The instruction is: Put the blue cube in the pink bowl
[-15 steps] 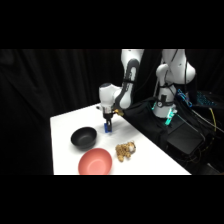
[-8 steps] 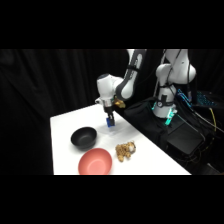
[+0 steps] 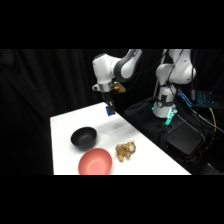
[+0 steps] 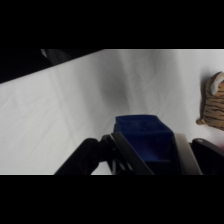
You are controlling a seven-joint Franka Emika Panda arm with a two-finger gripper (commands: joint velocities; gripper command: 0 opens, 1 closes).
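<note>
- Since half a second ago the gripper point(image 3: 109, 108) has risen and drifted toward the table's far edge, carrying the blue cube point(image 3: 108, 110) with it; a second ago it was low, just beside the black bowl point(image 3: 83, 137).
- The gripper now hangs in the air above the far part of the table point(image 3: 65, 125), near its far edge, clear of the surface.
- Its two fingers are closed against the blue cube, one on each side; in the wrist view the blue cube point(image 4: 145, 140) sits clamped between the dark fingers point(image 4: 127, 155) with white tabletop behind it.
- In the side view only a small patch of blue shows at the fingertips, under the white wrist of the arm point(image 3: 107, 70).
- The black bowl rests on the table toward its left edge, about midway between far and near edges, upright.
- The pink bowl point(image 3: 95, 162) lies at the table's near edge, just beside the black bowl on its near-right side; whether the rims touch I cannot tell. It is upright and nothing is in it.
- A tan-brown lumpy object point(image 3: 125, 150) sits just right of the pink bowl, near the table's middle, apart from both bowls.
- In the wrist view the same tan-brown, striped object point(image 4: 214, 102) shows at the right edge, lying on the table point(image 4: 65, 115).
- The cube is well apart from the pink bowl, held higher and farther back.
</note>
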